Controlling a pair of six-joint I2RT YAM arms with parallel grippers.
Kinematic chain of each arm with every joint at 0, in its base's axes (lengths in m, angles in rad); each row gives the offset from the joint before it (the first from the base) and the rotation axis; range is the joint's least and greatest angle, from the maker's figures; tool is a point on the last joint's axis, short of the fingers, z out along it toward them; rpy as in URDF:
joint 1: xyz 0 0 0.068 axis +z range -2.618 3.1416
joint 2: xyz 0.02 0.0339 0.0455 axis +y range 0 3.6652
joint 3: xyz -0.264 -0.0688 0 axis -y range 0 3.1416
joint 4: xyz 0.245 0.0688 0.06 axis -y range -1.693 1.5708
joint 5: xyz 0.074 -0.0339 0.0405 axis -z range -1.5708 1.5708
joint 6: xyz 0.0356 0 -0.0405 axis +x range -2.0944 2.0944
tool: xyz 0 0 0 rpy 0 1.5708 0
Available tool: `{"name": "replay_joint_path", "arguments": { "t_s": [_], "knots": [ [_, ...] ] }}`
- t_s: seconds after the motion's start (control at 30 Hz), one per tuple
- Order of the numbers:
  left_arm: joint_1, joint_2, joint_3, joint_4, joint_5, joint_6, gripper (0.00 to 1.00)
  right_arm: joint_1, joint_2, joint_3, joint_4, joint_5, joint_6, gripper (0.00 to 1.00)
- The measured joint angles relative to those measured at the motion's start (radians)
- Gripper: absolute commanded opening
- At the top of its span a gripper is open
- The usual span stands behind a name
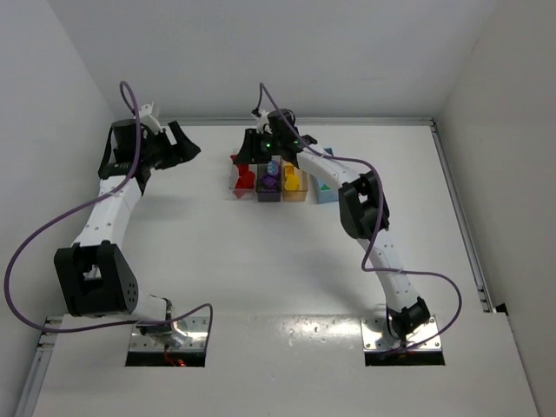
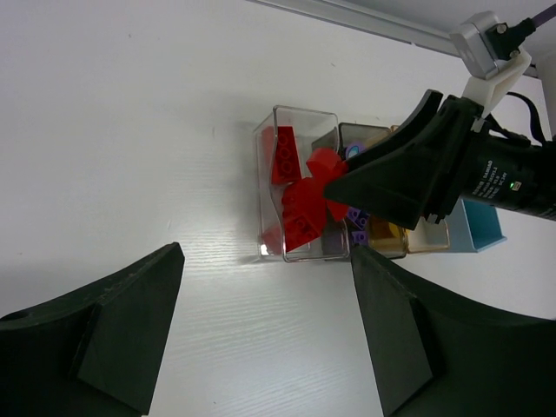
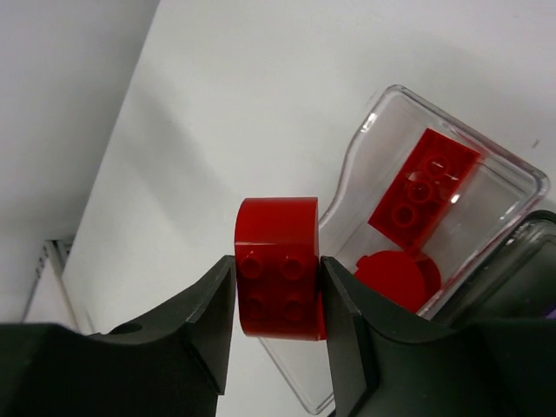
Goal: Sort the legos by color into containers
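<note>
Both right jaws flush against red lego (image 3: 278, 269)

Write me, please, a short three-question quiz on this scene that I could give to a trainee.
1. True or false: the left claw holds a brick.
2. Which colour is the brick gripped in the right claw? A purple, B red, C yellow.
3. Fill in: loose red bricks lie in the ___ bin.
Key: 1 false, it is open and empty; 2 B; 3 clear, that is the clear bin.
</note>
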State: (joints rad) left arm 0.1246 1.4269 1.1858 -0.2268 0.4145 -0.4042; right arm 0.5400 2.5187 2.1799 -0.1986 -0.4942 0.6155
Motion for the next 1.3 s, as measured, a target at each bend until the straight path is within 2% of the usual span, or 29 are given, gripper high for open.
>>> {"name": "replay_joint_path", "arguments": {
  "t_s": [0.03, 0.07, 0.13, 0.23, 0.37, 0.43, 0.53, 0.7, 0.8, 0.97, 1.3],
  "knots": [
    [0.0, 0.001, 0.0, 0.002, 0.0, 0.0, 0.84, 0.0, 0.004, 0.002, -0.002, 0.006, -0.005, 0.46],
    [0.001, 0.003, 0.0, 0.003, 0.0, 0.0, 0.86, 0.0, 0.005, 0.002, -0.007, 0.014, -0.011, 0.54],
    [0.001, 0.008, 0.0, 0.005, 0.0, 0.0, 0.88, 0.001, 0.007, 0.005, -0.014, 0.023, -0.021, 0.57],
    [0.001, 0.016, 0.0, 0.007, 0.001, -0.001, 0.9, 0.005, 0.009, 0.019, -0.02, 0.034, -0.044, 0.68],
    [0.001, 0.023, 0.0, 0.008, -0.013, 0.001, 0.93, 0.007, 0.008, 0.026, -0.023, 0.038, -0.085, 0.75],
    [-0.01, 0.025, 0.0, 0.004, -0.034, 0.014, 1.0, 0.006, -0.001, 0.026, -0.048, 0.035, -0.116, 0.77],
    [-0.034, 0.027, 0.0, -0.01, -0.068, 0.038, 1.0, -0.002, -0.059, -0.011, -0.08, 0.022, -0.162, 0.79],
    [-0.071, 0.027, 0.0, -0.027, -0.11, 0.068, 1.0, -0.07, -0.396, -0.266, -0.155, 0.032, -0.272, 0.83],
    [-0.073, 0.027, -0.002, -0.037, -0.148, 0.087, 1.0, -0.203, -0.652, -0.429, -0.176, 0.08, -0.363, 0.84],
    [-0.073, 0.027, -0.021, -0.054, -0.2, 0.115, 1.0, -0.432, -0.94, -0.703, -0.178, 0.155, -0.492, 0.86],
    [-0.075, 0.032, -0.093, -0.084, -0.281, 0.166, 1.0, -0.615, -1.165, -1.186, -0.295, 0.084, -0.609, 0.89]
  ]
}}
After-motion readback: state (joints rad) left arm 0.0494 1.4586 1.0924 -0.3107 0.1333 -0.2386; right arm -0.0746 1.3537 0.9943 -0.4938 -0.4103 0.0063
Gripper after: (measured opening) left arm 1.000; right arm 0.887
